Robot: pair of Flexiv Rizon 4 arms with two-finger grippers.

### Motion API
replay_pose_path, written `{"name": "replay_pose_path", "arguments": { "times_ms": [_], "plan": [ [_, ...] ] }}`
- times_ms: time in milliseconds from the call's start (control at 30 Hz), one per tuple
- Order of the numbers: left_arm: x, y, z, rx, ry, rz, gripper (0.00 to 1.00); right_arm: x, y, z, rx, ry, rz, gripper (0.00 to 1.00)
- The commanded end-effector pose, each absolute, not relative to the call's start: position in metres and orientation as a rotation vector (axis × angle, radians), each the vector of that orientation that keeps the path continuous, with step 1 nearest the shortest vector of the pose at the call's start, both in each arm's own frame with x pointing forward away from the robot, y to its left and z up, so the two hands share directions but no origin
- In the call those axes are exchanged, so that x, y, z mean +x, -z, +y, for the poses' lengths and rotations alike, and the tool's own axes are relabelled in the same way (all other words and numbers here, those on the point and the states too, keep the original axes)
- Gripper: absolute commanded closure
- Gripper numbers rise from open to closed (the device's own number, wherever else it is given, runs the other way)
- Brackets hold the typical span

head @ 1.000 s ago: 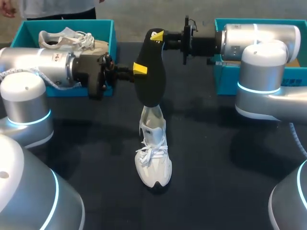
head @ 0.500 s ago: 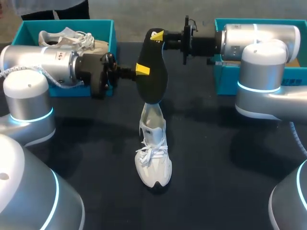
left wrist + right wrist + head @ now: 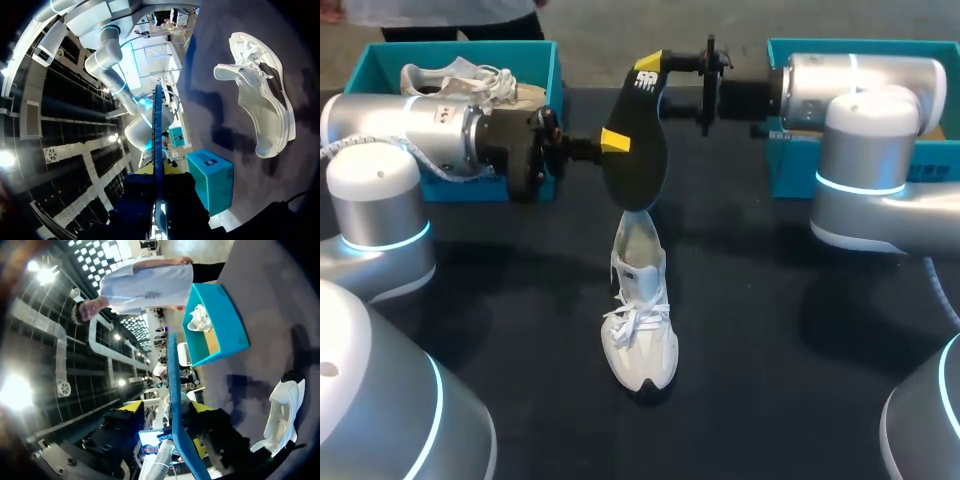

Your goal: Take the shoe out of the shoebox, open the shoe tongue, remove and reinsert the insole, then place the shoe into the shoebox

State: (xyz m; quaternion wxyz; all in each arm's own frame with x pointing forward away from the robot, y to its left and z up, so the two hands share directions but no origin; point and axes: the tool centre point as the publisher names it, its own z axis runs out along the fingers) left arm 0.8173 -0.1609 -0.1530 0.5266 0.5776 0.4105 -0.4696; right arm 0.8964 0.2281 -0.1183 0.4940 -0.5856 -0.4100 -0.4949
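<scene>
Insole held upright over the shoe by the left gripper.
The white shoe lies on the dark table, toe nearest, outside both boxes. The black insole stands over its heel; whether its lower end is inside cannot be told. The left gripper pinches the insole's middle. The right gripper straddles its top, fingers apart with a gap showing. Behind, a teal shoebox holds another shoe; the right arm hides most of the other shoebox.
</scene>
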Motion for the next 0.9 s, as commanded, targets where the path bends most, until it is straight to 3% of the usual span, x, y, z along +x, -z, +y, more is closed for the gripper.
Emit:
{"name": "replay_pose_path", "arguments": {
  "times_ms": [33, 900],
  "plan": [
    [0.816, 0.149, -0.159, 1.399, 1.110, 0.971, 1.00, 0.884, 0.115, 0.221, -1.437, 1.211, -0.991, 0.00],
    [0.821, 0.142, -0.122, 1.354, 1.053, 1.032, 1.00, 0.821, 0.105, 0.171, -1.408, 1.232, -1.029, 0.00]
  ]
}}
